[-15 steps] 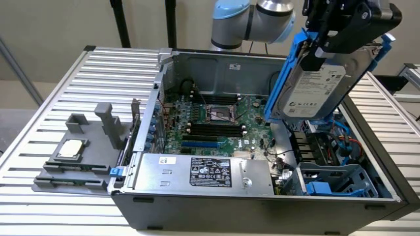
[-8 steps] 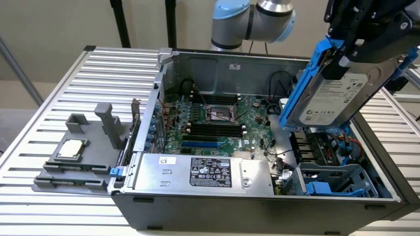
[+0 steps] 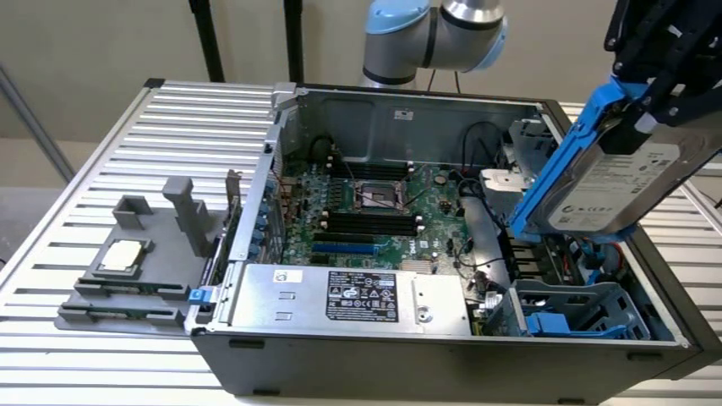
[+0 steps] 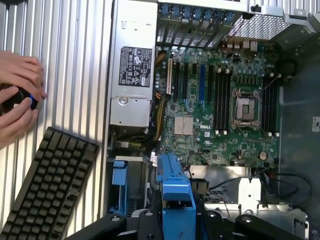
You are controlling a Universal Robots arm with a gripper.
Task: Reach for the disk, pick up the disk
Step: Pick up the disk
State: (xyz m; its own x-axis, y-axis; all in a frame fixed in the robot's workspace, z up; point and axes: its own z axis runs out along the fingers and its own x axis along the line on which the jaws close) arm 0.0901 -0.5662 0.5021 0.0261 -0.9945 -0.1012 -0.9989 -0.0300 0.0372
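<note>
Pincer gripping the disk, tilted, raised above open computer case

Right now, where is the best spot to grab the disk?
By its blue frame, squeezing the two flat faces from the top end. The disk is thin and hangs tilted above the computer case, and the pincer is already shut on it there.
</note>
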